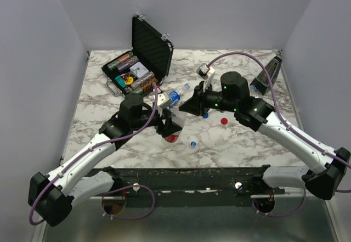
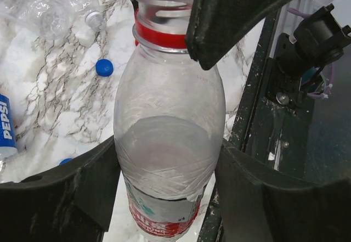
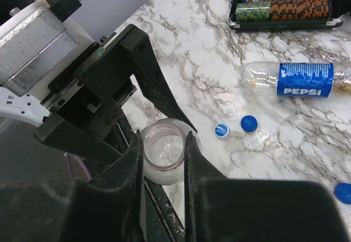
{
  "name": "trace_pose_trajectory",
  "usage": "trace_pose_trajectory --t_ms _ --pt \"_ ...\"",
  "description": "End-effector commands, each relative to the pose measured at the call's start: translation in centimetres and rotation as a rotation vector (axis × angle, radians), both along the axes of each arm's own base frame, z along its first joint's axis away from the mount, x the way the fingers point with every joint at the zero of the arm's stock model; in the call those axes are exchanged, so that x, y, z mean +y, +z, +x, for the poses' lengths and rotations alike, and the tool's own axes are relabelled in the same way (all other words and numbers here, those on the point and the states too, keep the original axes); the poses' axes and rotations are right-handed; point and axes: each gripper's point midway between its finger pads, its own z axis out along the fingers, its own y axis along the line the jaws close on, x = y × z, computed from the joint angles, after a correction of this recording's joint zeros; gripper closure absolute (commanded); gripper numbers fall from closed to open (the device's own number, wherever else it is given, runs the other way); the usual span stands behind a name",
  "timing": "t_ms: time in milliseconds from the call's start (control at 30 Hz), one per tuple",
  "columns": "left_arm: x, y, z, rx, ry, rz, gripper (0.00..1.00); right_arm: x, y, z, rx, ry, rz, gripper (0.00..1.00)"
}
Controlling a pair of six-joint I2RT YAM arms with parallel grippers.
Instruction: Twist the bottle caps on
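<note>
Holding the red-labelled bottle (image 2: 170, 105) over the marble table (image 1: 88, 105), clamped round the belly by the left gripper (image 2: 169, 151), mouth bare, red ring showing on the neck. Straddling that neck with the right gripper (image 3: 163, 143), jaws narrowly apart and no cap between them; cannot tell pinching from merely flanking. Judging the step as fetching a cap: back the right gripper off the neck, pick the red cap (image 1: 224, 121) lying on the table near the bottle on its right-arm side, set it square on the thread, then turn without cross-threading, keeping the left clamp firm against twisting. Well beyond the bottle: an open poker-chip case (image 1: 143, 61). Just beyond the bottle: a Pepsi bottle (image 3: 304, 79) on its side. Near the bottle too: another clear bottle (image 2: 33, 11) lying down, a whitish cap (image 2: 94, 18) seemingly on it. Scattered close by the bottle: loose blue caps (image 3: 249, 123), easy to nudge or grab by mistake on the way to the red one.
</note>
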Motion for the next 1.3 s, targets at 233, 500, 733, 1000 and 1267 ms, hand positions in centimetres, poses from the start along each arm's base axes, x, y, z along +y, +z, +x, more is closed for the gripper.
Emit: trace_pose_trajectory --t_ms 233,500,733,1000,1267 --pt "-0.4 0.9 -0.6 -0.035 -0.023 -0.068 0.01 -0.3 3.1 -1.0 -0.018 -0.031 0.163 0.99" --pt "-0.8 1.9 -0.7 -0.085 -0.042 -0.131 0.04 -0.3 3.3 -1.5 -0.003 -0.024 0.200 0.99" --pt "-0.6 2.1 -0.9 -0.122 -0.054 -0.124 0.10 -0.5 3.3 -1.5 0.000 -0.036 0.206 0.99" --pt "-0.6 1.9 -1.0 -0.126 -0.062 -0.107 0.20 -0.4 3.2 -1.5 0.005 -0.034 0.208 0.99" --pt "0.2 1.6 0.2 -0.142 0.017 -0.063 0.31 -2.0 4.0 -0.9 -0.052 -0.106 0.188 0.44"
